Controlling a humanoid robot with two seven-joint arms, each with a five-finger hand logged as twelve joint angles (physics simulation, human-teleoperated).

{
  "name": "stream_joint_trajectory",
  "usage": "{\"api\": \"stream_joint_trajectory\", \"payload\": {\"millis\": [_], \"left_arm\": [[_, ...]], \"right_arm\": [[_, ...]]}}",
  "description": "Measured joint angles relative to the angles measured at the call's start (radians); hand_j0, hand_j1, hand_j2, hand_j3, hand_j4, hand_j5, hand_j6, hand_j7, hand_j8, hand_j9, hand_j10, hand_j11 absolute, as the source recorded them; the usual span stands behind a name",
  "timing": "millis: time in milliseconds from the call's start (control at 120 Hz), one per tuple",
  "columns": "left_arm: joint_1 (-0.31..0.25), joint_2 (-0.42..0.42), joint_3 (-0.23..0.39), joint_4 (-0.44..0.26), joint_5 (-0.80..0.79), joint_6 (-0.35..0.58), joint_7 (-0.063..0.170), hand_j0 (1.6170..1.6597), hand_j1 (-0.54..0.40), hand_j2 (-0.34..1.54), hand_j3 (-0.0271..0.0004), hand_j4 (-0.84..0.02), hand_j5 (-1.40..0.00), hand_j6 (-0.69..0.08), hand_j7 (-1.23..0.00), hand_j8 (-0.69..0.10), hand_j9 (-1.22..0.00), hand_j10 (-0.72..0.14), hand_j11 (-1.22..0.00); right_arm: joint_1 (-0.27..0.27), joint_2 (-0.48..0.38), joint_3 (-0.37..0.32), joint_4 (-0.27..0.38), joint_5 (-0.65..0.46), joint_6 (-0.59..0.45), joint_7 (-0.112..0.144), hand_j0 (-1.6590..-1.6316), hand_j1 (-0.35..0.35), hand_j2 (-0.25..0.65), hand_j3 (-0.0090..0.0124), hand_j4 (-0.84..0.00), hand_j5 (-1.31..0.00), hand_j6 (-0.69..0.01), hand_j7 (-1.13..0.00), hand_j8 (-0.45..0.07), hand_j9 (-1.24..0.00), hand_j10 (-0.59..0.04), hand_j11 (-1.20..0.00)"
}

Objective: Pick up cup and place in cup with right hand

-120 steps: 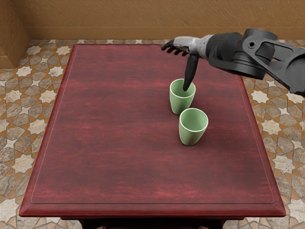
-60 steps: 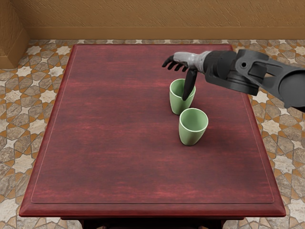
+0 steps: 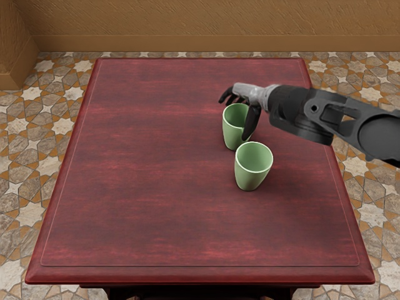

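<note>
- The reach for the far cup (image 3: 230,132) is judged to be in hand; it is seen upright on the table (image 3: 144,162), just beside the near cup (image 3: 253,178)
- The right hand (image 3: 250,95) is held relaxed and ungripped over the far cup, though contact at the thumb is hard to make out
- Next, the fingers should be lowered and closed, without the near cup being knocked

Simulated indoor room, home-like in its furnishings; exact use cannot be determined. Visible are a rough, ochre-brown wall (image 3: 212,19) with a plain skirting (image 3: 187,44), a star-patterned tile floor (image 3: 31,214) and a red, wood-grained worktop (image 3: 137,162).
</note>
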Motion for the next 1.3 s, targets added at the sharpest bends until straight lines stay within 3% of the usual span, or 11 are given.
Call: {"api": "stream_joint_trajectory", "payload": {"millis": [92, 208, 225, 417, 458, 500, 650, 783, 925, 992, 1300], "left_arm": [[0.0, 0.0, 0.0, 0.0, 0.0, 0.0, 0.0, 1.6581, 0.349, 0.0, 0.0, 0.0, 0.0, 0.0, 0.0, 0.0, 0.0, 0.0, 0.0], [0.0, 0.0, 0.0, 0.0, 0.0, 0.0, 0.0, 1.6581, 0.349, 0.0, -0.0001, 0.0, 0.0, 0.0, 0.0, 0.0, 0.0, 0.0, 0.0], [0.0, 0.0, 0.0, 0.0, 0.0, 0.0, 0.0, 1.6581, 0.349, 0.0, -0.0001, 0.0, 0.0, 0.0, 0.0, 0.0, 0.0, 0.0, 0.0], [0.0, 0.0, 0.0, 0.0, 0.0, 0.0, 0.0, 1.6581, 0.349, 0.0, -0.0001, 0.0, 0.0, 0.0, 0.0, 0.0, 0.0, 0.0, 0.0], [0.0, 0.0, 0.0, 0.0, 0.0, 0.0, 0.0, 1.6581, 0.349, 0.0, 0.0, 0.0, 0.0, 0.0, 0.0, 0.0, 0.0, 0.0, 0.0], [0.0, 0.0, 0.0, 0.0, 0.0, 0.0, 0.0, 1.6581, 0.349, 0.0, 0.0, 0.0, 0.0, 0.0, 0.0, 0.0, 0.0, 0.0, 0.0], [0.0, 0.0, 0.0, 0.0, 0.0, 0.0, 0.0, 1.6581, 0.349, 0.0, 0.0, 0.0, 0.0, 0.0, 0.0, 0.0, 0.0, 0.0, 0.0], [0.0, 0.0, 0.0, 0.0, 0.0, 0.0, 0.0, 1.6581, 0.349, 0.0, 0.0, 0.0, 0.0, 0.0, 0.0, 0.0, 0.0, 0.0, 0.0], [0.0, 0.0, 0.0, 0.0, 0.0, 0.0, 0.0, 1.6581, 0.349, 0.0, 0.0, 0.0, 0.0, 0.0, 0.0, 0.0, 0.0, 0.0, 0.0], [0.0, 0.0, 0.0, 0.0, 0.0, 0.0, 0.0, 1.6581, 0.349, 0.0, 0.0, 0.0, 0.0, 0.0, 0.0, 0.0, 0.0, 0.0, 0.0], [0.0, 0.0, 0.0, 0.0, 0.0, 0.0, 0.0, 1.6581, 0.349, 0.0, 0.0001, 0.0, 0.0, 0.0, 0.0, 0.0, 0.0, 0.0, 0.0]], "right_arm": [[-0.01, 0.002, 0.0, 0.0, -0.003, -0.007, 0.0, -1.658, 0.046, -0.064, 0.0, -0.334, -0.43, -0.335, -0.43, -0.335, -0.43, -0.333, -0.43], [-0.015, 0.006, 0.003, -0.001, -0.007, -0.011, 0.0, -1.6553, 0.09, -0.043, -0.0031, -0.413, -0.5, -0.334, -0.51, -0.295, -0.5, -0.386, -0.5], [-0.015, 0.006, 0.003, -0.001, -0.007, -0.011, -0.001, -1.6548, 0.094, -0.038, -0.0007, -0.418, -0.51, -0.323, -0.52, -0.287, -0.51, -0.38, -0.51], [-0.016, 0.001, 0.006, 0.0, 0.0, -0.003, 0.0, -1.6535, 0.106, -0.015, -0.0008, -0.457, -0.59, -0.281, -0.59, -0.243, -0.59, -0.33, -0.59], [-0.015, -0.001, 0.008, 0.002, 0.002, 0.0, 0.0, -1.6536, 0.098, -0.027, 0.0004, -0.458, -0.6, -0.281, -0.6, -0.24, -0.6, -0.331, -0.6], [-0.014, -0.004, 0.01, 0.009, 0.004, 0.002, 0.0, -1.6532, 0.081, -0.059, -0.0004, -0.46, -0.61, -0.295, -0.6, -0.245, -0.61, -0.338, -0.61], [-0.007, -0.019, 0.034, 0.026, 0.01, 0.021, 0.0, -1.654, 0.105, 0.004, -0.0005, -0.453, -0.63, -0.293, -0.61, -0.231, -0.63, -0.329, -0.62], [-0.004, -0.047, 0.074, 0.057, 0.011, 0.048, 0.0, -1.6538, 0.1, -0.014, -0.0005, -0.452, -0.64, -0.292, -0.61, -0.229, -0.63, -0.327, -0.62], [0.004, -0.062, 0.14, 0.072, 0.011, 0.114, 0.0, -1.6542, 0.091, -0.021, 0.0001, -0.448, -0.63, -0.299, -0.61, -0.236, -0.63, -0.335, -0.62], [0.01, -0.076, 0.178, 0.088, 0.013, 0.153, 0.0, -1.6539, 0.077, -0.053, -0.0008, -0.446, -0.63, -0.307, -0.61, -0.243, -0.62, -0.34, -0.61], [0.076, -0.243, 0.224, 0.208, 0.15, 0.253, 0.0, -1.6548, 0.054, -0.07, 0.0007, -0.434, -0.62, -0.332, -0.59, -0.262, -0.61, -0.357, -0.61]]}}
